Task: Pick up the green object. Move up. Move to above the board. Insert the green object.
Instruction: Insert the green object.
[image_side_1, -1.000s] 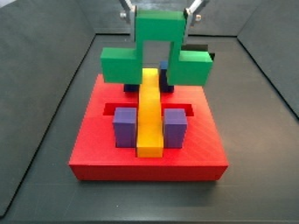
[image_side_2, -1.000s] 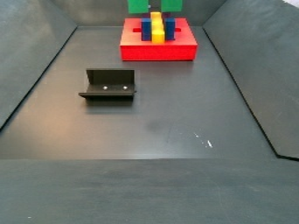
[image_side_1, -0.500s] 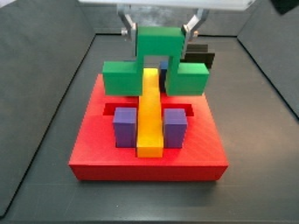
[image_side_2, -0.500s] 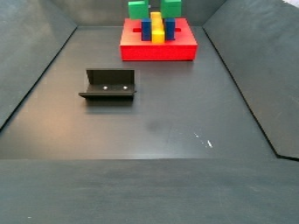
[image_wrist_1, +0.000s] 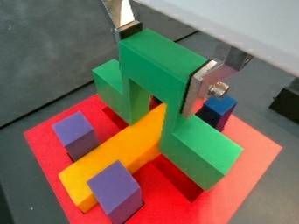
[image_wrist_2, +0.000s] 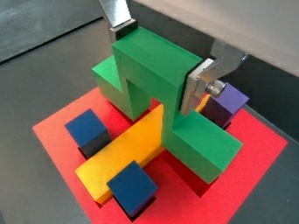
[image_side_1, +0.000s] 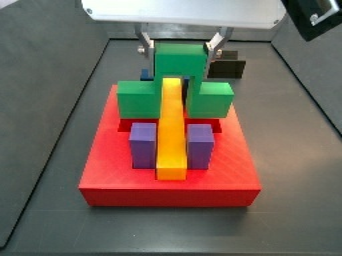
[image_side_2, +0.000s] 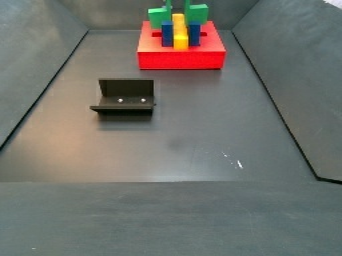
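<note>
Wrist views both show the green object (image_wrist_1: 163, 96) astride the long yellow bar (image_wrist_1: 122, 157), its raised middle cube pinched between the gripper (image_wrist_1: 163, 52) plates, one silver finger (image_wrist_1: 212, 80) flat against its side. In a wrist view (image_wrist_2: 163, 92) its two low cubes hang just above the board (image_wrist_2: 251, 171), one each side of the bar. In a side view the gripper (image_side_1: 182, 45) comes straight down from above, fingers vertical, over the middle of the board (image_side_1: 234, 165), where the green object (image_side_1: 174, 88) hangs behind the purple blocks (image_side_1: 143, 145). A blue block (image_wrist_2: 89, 129) lies beside the bar. The fixture (image_side_2: 124, 97) stands well apart near the floor's left edge, while the board (image_side_2: 181, 58) lies at the far edge. No writing can be read on any piece.
</note>
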